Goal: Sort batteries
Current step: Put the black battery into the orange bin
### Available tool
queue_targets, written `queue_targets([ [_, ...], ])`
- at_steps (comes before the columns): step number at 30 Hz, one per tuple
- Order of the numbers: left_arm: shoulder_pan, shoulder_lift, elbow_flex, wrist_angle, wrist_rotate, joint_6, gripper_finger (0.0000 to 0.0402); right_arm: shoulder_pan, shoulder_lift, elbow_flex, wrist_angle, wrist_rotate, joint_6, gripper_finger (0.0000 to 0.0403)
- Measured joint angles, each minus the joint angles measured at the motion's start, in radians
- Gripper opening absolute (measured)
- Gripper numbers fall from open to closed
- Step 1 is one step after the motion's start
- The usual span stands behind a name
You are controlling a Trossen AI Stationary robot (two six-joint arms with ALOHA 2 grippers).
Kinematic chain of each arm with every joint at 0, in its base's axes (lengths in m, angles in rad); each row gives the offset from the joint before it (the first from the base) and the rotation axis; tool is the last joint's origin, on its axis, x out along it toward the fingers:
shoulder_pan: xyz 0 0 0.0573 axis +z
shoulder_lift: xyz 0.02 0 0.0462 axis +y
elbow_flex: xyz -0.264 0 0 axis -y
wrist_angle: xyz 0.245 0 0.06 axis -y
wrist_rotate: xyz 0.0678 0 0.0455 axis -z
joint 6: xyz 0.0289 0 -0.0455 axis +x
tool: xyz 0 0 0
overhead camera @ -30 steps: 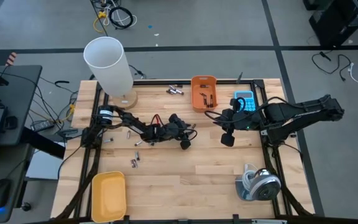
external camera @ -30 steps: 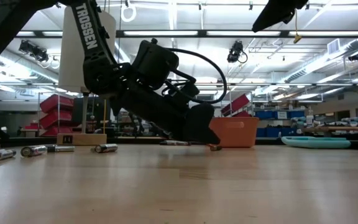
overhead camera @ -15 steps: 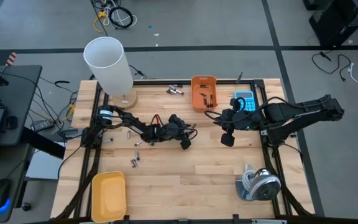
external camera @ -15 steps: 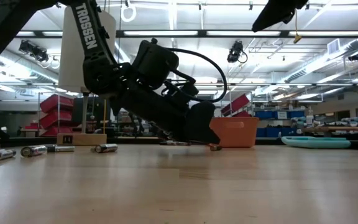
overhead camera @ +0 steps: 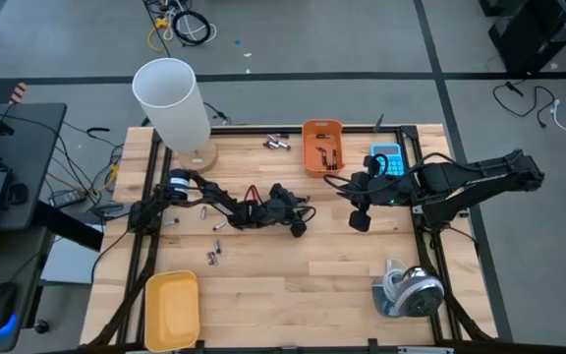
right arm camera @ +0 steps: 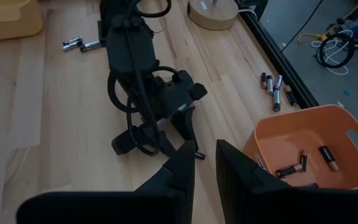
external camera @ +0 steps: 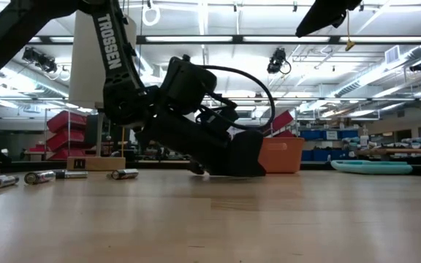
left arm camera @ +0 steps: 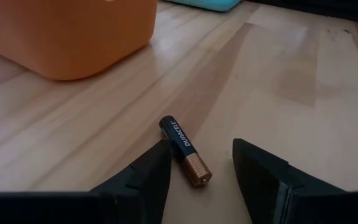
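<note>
My left hand (left arm camera: 197, 171) is low on the counter (left arm camera: 303, 93), fingers spread wide on either side of a black-and-copper battery (left arm camera: 185, 151) that lies flat between them, not gripped, so closing should pinch it. The orange bin (left arm camera: 67, 31) is just beyond. The high view hides this cell under my hand (overhead camera: 296, 225); my right hand (overhead camera: 360, 218) hovers nearby, nearly shut and empty.

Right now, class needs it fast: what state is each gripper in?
Left gripper: jaws open, astride a black-and-copper cylindrical battery lying on the wooden table.
Right gripper: jaws nearly closed, holding nothing.
</note>
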Motion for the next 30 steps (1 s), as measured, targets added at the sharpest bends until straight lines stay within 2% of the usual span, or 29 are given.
queue_targets([
  [5,0.000,0.000,0.001,-0.006,-0.015,-0.018,0.0171,0.000,0.000,0.000,0.000,0.000,0.000,0.0052],
  [9,0.000,0.000,0.001,-0.014,-0.025,-0.034,0.0148,0.000,0.000,0.000,0.000,0.000,0.000,0.0052],
  [19,0.003,0.000,-0.001,-0.040,-0.042,-0.040,0.0018,0.000,0.000,0.000,0.000,0.000,0.000,0.0052],
  [26,0.003,0.001,-0.002,-0.037,-0.031,-0.037,0.0032,0.000,0.000,0.000,0.000,0.000,0.000,0.0052],
  [30,0.001,-0.003,-0.003,-0.026,-0.020,-0.020,0.0022,0.000,0.000,0.000,-0.001,0.000,0.000,0.0052],
])
